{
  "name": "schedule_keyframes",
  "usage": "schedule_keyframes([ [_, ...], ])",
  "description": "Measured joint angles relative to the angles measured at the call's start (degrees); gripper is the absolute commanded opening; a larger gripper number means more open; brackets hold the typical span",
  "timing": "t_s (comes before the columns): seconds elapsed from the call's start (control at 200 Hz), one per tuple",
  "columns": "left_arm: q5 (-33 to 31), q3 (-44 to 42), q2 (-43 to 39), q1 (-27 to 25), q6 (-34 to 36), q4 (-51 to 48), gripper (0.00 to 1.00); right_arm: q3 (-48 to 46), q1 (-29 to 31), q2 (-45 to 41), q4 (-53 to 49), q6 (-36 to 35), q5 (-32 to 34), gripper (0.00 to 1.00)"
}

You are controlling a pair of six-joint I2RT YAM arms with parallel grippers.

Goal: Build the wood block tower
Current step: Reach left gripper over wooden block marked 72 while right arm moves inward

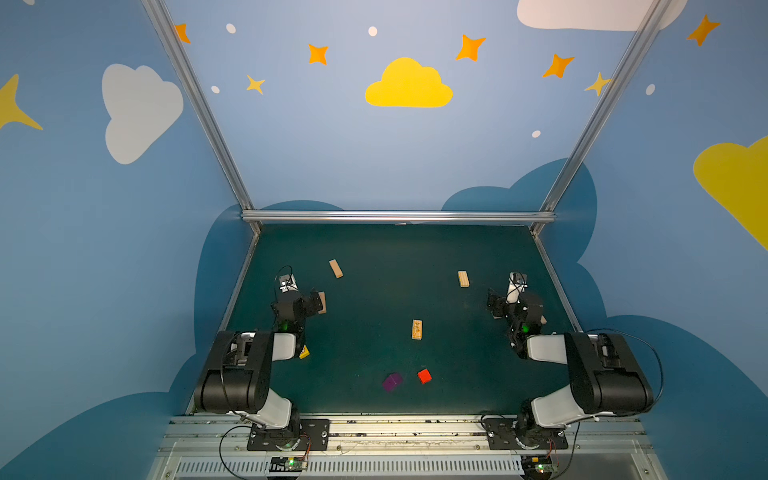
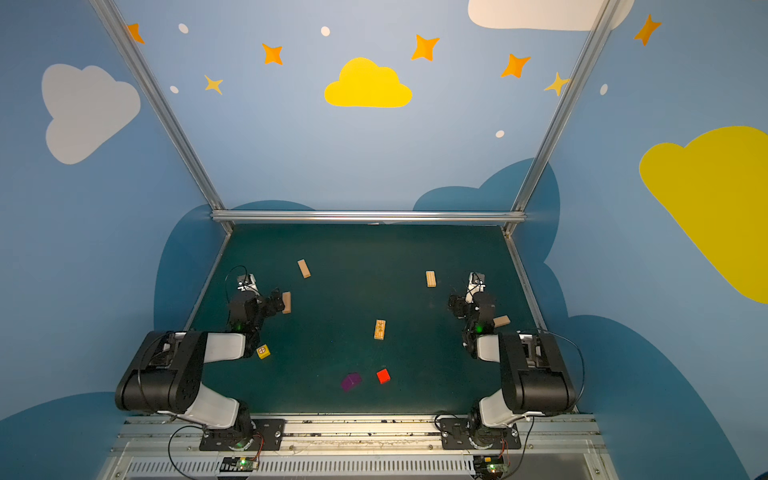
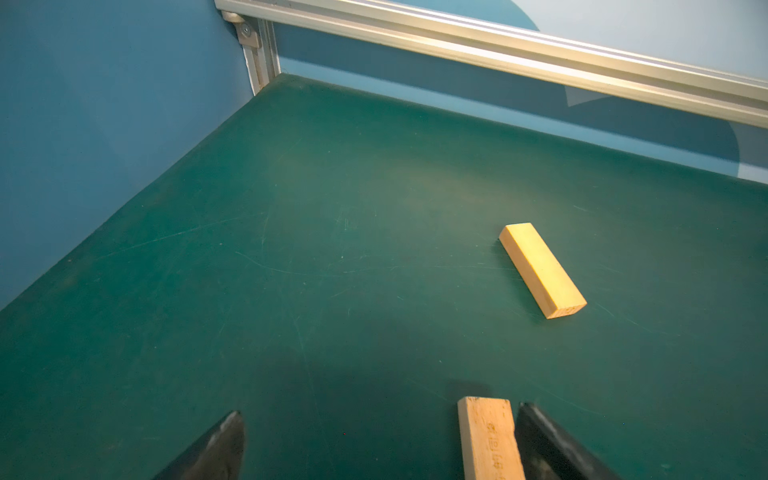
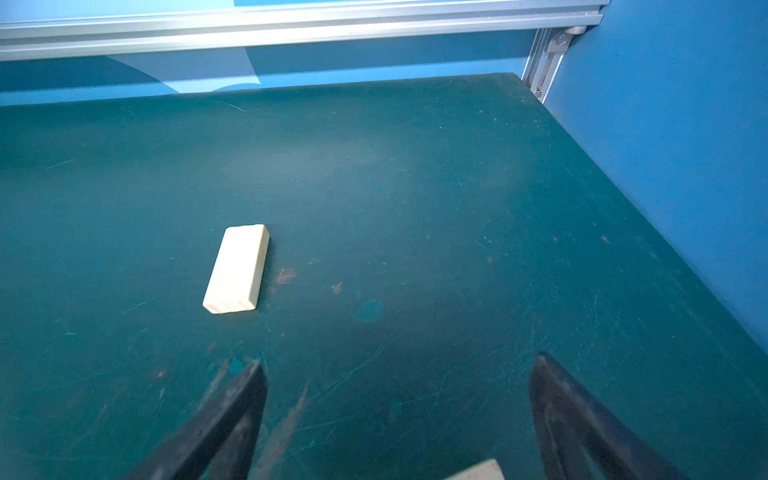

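The wood blocks lie scattered singly on the green mat (image 1: 374, 291), and no tower is in view. My left gripper (image 1: 314, 301) (image 3: 380, 415) is open low over the mat. A tan plank (image 3: 488, 436) (image 1: 322, 302) lies between its fingers, close to one of them. Another plank (image 1: 336, 268) (image 3: 540, 268) lies beyond. My right gripper (image 1: 493, 305) (image 4: 399, 374) is open and holds nothing. A pale plank (image 1: 463, 279) (image 4: 237, 270) lies ahead of it, and one plank (image 2: 501, 321) sits under its wrist. A printed plank (image 1: 417, 329) lies mid-mat. Near the front sit red (image 1: 424, 376), purple (image 1: 392, 382) and yellow (image 2: 263, 351) cubes.
Blue walls and aluminium frame rails (image 1: 395, 216) close the mat at the back and both sides. The arm bases (image 1: 286, 432) stand on a metal rail along the front edge.
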Motion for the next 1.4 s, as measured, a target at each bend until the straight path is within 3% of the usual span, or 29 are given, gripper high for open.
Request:
schedule_keyframes([
  [0.225,-5.35,7.54,-10.69,-1.92,-2.80,-16.96,1.00,13.60,0.09,-13.11,-24.59,4.11,-4.44,0.84],
  [0.461,-8.04,23.80,-17.07,-5.55,-16.24,-37.99,0.98,28.87,4.98,-13.29,-46.47,8.20,-12.59,0.72],
  [0.661,-7.74,40.98,-7.96,-10.95,-23.37,-55.34,0.92,34.05,12.98,-12.00,-59.69,10.99,-18.14,0.57],
  [0.766,-6.19,45.07,-3.91,-11.50,-24.83,-60.70,0.79,35.78,16.39,-11.58,-64.28,11.19,-20.48,0.56],
  [0.866,-5.07,47.63,-0.79,-11.47,-25.03,-64.54,0.74,36.04,18.78,-11.58,-66.99,10.82,-22.53,0.56],
  [1.146,-3.43,62.75,11.96,-11.39,-23.91,-76.04,0.64,36.04,22.51,-8.46,-68.26,10.03,-26.64,0.57],
  [1.302,-2.99,70.14,19.12,-11.32,-21.90,-81.22,0.57,36.04,23.43,-6.73,-68.26,9.81,-27.69,0.47],
  [1.402,-2.47,74.07,23.54,-11.21,-20.65,-84.06,0.56,36.04,23.96,-6.56,-68.24,9.79,-28.46,0.46],
])
